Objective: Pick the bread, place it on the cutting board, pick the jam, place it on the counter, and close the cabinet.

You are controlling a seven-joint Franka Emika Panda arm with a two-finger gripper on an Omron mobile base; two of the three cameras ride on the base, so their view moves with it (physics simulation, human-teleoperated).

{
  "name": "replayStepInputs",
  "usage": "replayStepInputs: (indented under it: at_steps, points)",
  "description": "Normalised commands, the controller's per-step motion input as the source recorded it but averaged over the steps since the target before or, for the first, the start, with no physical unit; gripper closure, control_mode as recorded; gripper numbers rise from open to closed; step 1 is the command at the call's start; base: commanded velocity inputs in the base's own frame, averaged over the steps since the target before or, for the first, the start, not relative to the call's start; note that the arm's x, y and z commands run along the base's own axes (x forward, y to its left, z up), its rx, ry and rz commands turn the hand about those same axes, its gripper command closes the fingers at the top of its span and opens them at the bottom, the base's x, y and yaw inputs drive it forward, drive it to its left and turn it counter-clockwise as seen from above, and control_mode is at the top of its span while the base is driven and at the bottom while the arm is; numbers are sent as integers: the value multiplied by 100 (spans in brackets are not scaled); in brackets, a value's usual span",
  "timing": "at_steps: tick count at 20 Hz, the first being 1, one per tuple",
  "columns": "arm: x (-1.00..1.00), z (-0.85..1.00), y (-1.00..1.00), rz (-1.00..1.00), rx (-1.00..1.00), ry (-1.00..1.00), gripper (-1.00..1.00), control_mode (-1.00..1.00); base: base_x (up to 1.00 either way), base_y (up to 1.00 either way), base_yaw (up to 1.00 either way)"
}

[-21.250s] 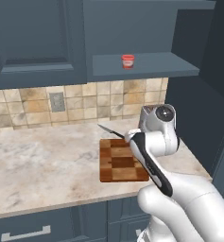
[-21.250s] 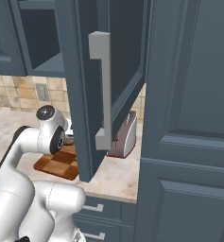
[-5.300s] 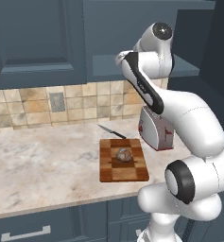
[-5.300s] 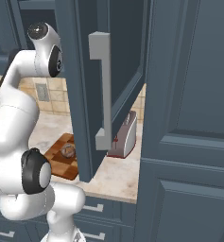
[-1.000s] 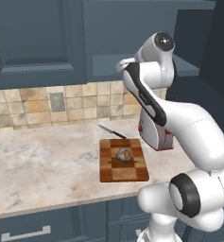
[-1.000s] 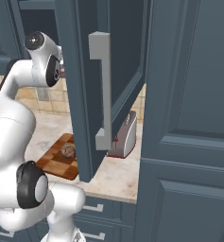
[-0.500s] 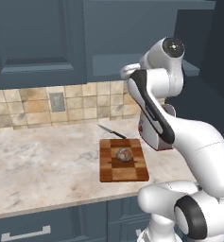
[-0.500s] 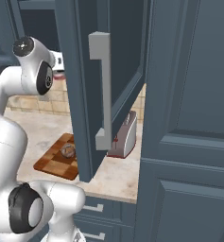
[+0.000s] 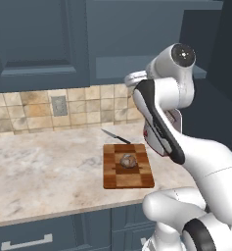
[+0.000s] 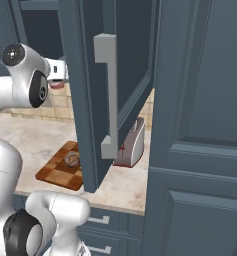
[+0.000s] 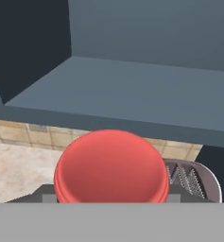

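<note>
We record the jam [image 11: 111, 166] first, nearest the hand camera: its red round lid sits low between the gripper's [image 11: 111, 196] fingers, which are clamped on the jar at either side. In the right base view the jam [image 10: 55, 85] shows as a small red patch under the white hand, held in the air beside the open cabinet door [image 10: 90, 90] with its long silver bar handle [image 10: 109, 100].

Below the jar, in the hand view, we note the slotted top of a silver toaster [image 11: 191, 179], and to the left a strip of the counter [image 11: 19, 170] with tan tiles behind it.

Next, the cutting board [image 9: 127, 165] lies flat on the counter [image 9: 44, 171], near its front edge. The bread [image 9: 128, 160] rests on the board's darker centre. A knife [image 9: 115, 136] lies on the counter just behind the board.

Farthest, we list the cabinet [image 11: 146, 90]: its bare blue-grey shelf and back wall stand open beyond the jar.
</note>
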Motion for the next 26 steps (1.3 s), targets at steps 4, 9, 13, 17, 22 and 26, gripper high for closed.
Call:
replayStepInputs:
  at_steps: [4, 9, 13, 17, 22, 26]
  points:
    - [-12, -4, 21, 0, 0, 0, 100, -100, 0, 0, 0]
    - [-8, -10, 26, 0, 0, 0, 100, -100, 0, 0, 0]
    - [-1, -12, 32, 0, 0, 1, 100, -100, 0, 0, 0]
    - [-6, -15, 31, 0, 0, 2, 100, -100, 0, 0, 0]
    - [-6, -18, 31, 0, 0, 1, 100, -100, 0, 0, 0]
    - [-6, -23, 29, 0, 0, 0, 100, -100, 0, 0, 0]
